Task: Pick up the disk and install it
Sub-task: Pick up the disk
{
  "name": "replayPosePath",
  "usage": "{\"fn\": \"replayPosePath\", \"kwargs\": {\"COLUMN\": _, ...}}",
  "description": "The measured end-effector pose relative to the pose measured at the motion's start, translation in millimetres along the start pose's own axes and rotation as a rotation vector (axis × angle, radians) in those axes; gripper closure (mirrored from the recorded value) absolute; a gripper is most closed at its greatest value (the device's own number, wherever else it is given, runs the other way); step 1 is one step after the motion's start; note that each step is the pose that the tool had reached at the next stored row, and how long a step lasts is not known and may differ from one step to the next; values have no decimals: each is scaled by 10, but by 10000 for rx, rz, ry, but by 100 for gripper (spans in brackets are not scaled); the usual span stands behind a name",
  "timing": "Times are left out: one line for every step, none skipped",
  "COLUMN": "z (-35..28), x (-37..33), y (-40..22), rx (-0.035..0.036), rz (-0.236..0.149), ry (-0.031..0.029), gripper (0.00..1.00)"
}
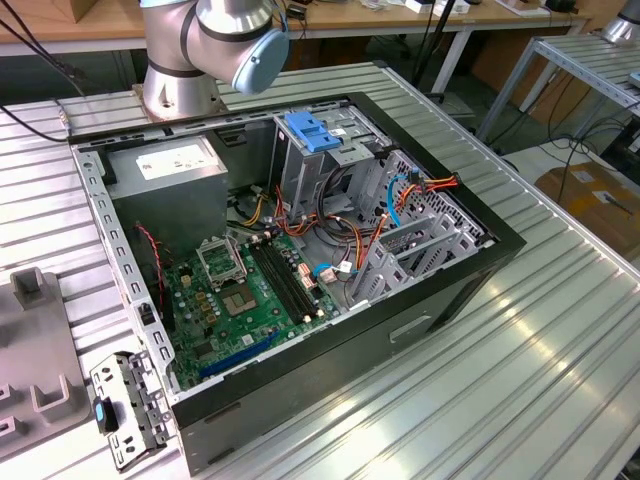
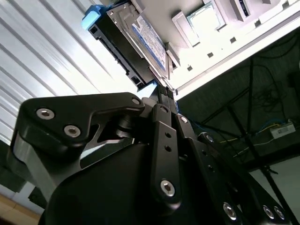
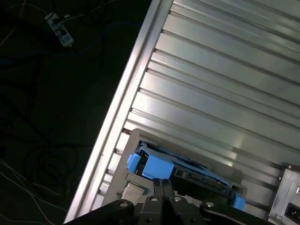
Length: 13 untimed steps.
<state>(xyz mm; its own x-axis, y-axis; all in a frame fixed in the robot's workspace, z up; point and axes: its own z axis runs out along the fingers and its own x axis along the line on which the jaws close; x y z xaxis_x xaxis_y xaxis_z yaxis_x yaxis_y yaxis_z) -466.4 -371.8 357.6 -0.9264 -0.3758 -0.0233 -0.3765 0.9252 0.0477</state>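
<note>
The gripper (image 2: 162, 89) of a robot arm hangs low over a ribbed aluminium table (image 3: 225, 84). In both wrist views its two black fingers (image 3: 157, 188) are drawn tight together with no gap showing between them. Straight ahead of the fingertips is the disk (image 3: 187, 172), standing on its long edge in a shallow grey holder (image 3: 134, 136) on the table top. The disk's near end, with a dark row of connectors, faces the gripper, and its blue side rails (image 3: 152, 165) run away from the fingers. The fingertips are not pinching the disk, but whether they touch it cannot be told. In the second wrist view the disk's blue and white label (image 2: 151, 37) faces sideways just beyond the fingertips, and its far corner carries a blue rail tip (image 2: 91, 18). To one side of the gripper, just past the holder, the table ends at a straight metal edge, beyond which cables trail across a dark floor (image 3: 47, 117). In the exterior view the arm (image 1: 215, 40) rises from the same ribbed table beside an open black computer case (image 1: 300, 380). The case shows a green motherboard (image 1: 245, 295), a grey drive cage (image 1: 345, 165) topped by a blue bracket (image 1: 315, 130), and a grey power-supply box (image 1: 165, 170). How the case lies relative to the gripper cannot be told.
</note>
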Motion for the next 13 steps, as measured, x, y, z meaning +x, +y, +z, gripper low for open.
{"fn": "replayPosePath", "kwargs": {"z": 0, "x": 0, "y": 0, "rx": -5, "rz": -202, "ry": 10, "gripper": 89}}
{"fn": "replayPosePath", "kwargs": {"z": 0, "x": 0, "y": 0, "rx": -9, "rz": -394, "ry": 18, "gripper": 89}}
{"fn": "replayPosePath", "kwargs": {"z": 0, "x": 0, "y": 0, "rx": -12, "rz": -511, "ry": 24, "gripper": 89}}
{"fn": "replayPosePath", "kwargs": {"z": 0, "x": 0, "y": 0, "rx": -15, "rz": -631, "ry": 30, "gripper": 89}}
{"fn": "replayPosePath", "kwargs": {"z": 0, "x": 0, "y": 0, "rx": -17, "rz": -750, "ry": 36, "gripper": 89}}
{"fn": "replayPosePath", "kwargs": {"z": 0, "x": 0, "y": 0, "rx": -20, "rz": -858, "ry": 41, "gripper": 89}}
{"fn": "replayPosePath", "kwargs": {"z": 0, "x": 0, "y": 0, "rx": -23, "rz": -1005, "ry": 48, "gripper": 89}}
{"fn": "replayPosePath", "kwargs": {"z": 0, "x": 0, "y": 0, "rx": -26, "rz": -1111, "ry": 53, "gripper": 89}}
{"fn": "replayPosePath", "kwargs": {"z": 0, "x": 0, "y": 0, "rx": -29, "rz": -1257, "ry": 60, "gripper": 89}}
{"fn": "replayPosePath", "kwargs": {"z": 0, "x": 0, "y": 0, "rx": -32, "rz": -1370, "ry": 65, "gripper": 89}}
{"fn": "replayPosePath", "kwargs": {"z": 0, "x": 0, "y": 0, "rx": -35, "rz": -1512, "ry": 72, "gripper": 89}}
{"fn": "replayPosePath", "kwargs": {"z": 0, "x": 0, "y": 0, "rx": -43, "rz": -1846, "ry": 88, "gripper": 89}}
{"fn": "replayPosePath", "kwargs": {"z": 0, "x": 0, "y": 0, "rx": -46, "rz": -1985, "ry": 95, "gripper": 89}}
